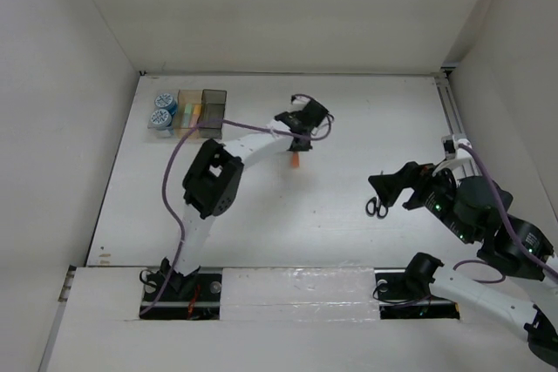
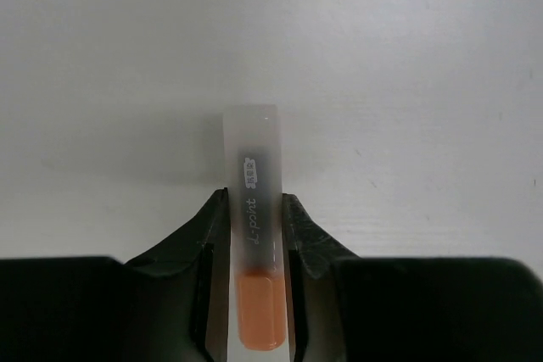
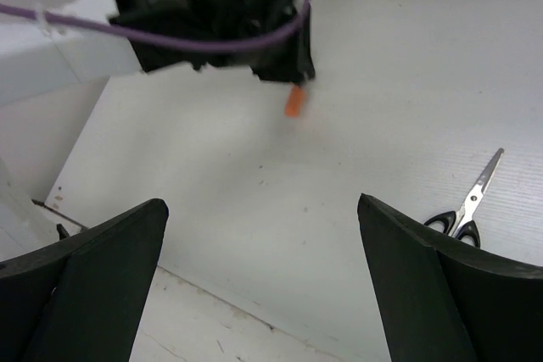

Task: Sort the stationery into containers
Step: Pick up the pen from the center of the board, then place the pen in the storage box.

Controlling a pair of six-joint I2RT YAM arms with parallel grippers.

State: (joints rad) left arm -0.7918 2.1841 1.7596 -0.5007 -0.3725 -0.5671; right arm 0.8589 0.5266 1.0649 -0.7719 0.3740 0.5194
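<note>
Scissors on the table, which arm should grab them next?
Probably the right: the right gripper, open and empty, is near the scissors, while the left gripper is busy holding the orange marker.

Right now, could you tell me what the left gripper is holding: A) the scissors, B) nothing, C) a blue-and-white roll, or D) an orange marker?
D: the left gripper is clamped on the orange marker, while the scissors lie loose elsewhere.

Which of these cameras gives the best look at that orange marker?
The left wrist view: the marker is close up, pinched in the left tool, showing its frosted cap, printing and orange body. The top view shows only a tiny orange sliver under that tool; the right wrist view, a blurry orange tip.
</note>
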